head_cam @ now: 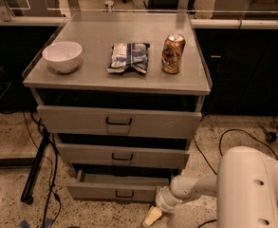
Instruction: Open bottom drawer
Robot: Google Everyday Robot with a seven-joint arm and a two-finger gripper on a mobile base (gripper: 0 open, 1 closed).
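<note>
Grey metal bottom drawer [96,190] sat partly pulled out, low in the frame's centre.
Cream-tipped gripper [152,217] hung just below-right of the drawer front, clear of its small dark pull handle [124,194], likely because the opening looked largely done; it was wide open.

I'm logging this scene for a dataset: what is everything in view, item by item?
bowl: one, white, left on the cabinet top
snack bag: one, white and blue, middle of the top
can: one, orange-brown, upright, right of the bag
cabinet: one, grey, three drawers
top drawer: one, grey, tallest front
middle drawer: one, grey, between the others
bottom drawer: one, grey, lowest, pulled partly out
cables: several, black, on the speckled floor
arm: one, white, lower right
gripper: one, pale yellow, near the floor by the bottom drawer's right end
</note>
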